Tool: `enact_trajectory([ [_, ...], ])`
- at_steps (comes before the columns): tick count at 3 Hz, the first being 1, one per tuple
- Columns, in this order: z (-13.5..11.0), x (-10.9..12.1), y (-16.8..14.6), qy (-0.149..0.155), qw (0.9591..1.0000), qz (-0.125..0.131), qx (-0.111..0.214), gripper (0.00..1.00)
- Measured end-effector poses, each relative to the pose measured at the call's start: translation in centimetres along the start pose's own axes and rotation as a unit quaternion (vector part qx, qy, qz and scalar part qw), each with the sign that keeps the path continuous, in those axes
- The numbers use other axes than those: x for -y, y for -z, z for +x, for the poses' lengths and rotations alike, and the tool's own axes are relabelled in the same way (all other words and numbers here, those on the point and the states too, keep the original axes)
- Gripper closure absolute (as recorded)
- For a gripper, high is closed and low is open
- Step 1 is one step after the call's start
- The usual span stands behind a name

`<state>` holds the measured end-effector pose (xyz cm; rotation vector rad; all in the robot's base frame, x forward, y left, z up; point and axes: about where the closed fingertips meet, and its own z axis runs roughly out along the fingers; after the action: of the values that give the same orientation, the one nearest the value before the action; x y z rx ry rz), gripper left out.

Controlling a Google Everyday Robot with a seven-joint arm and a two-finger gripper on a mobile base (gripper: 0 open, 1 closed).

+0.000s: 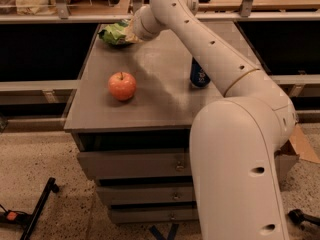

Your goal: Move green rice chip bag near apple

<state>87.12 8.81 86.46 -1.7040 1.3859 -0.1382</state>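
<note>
Gripper point(132, 32) at green rice chip bag point(113, 33), far-left corner of table point(165, 104), grip can't tell; apple point(122, 85) well apart toward front.

Your arm point(215, 54) is cream-white, and its gripper point(130, 33), at the table's far left corner against the bag, has the same pale tone. The bag point(113, 34) is bright green with white patches. The apple point(122, 86) is orange-red with a dark stem. The can point(199, 76) is deep blue. The table point(160, 101) is dull grey, and the floor point(45, 154) is speckled beige.
</note>
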Motion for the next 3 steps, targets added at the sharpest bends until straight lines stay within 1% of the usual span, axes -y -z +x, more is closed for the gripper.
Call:
enact_trajectory([
  [1, -0.1, 0.1, 0.2, 0.002, 1.0000, 0.003, -0.007, 1.00],
  [2, -0.2, 0.4, 1.0, -0.001, 0.9999, 0.006, -0.009, 1.00],
  [3, -0.7, 0.3, 2.1, 0.005, 1.0000, 0.002, -0.006, 1.00],
])
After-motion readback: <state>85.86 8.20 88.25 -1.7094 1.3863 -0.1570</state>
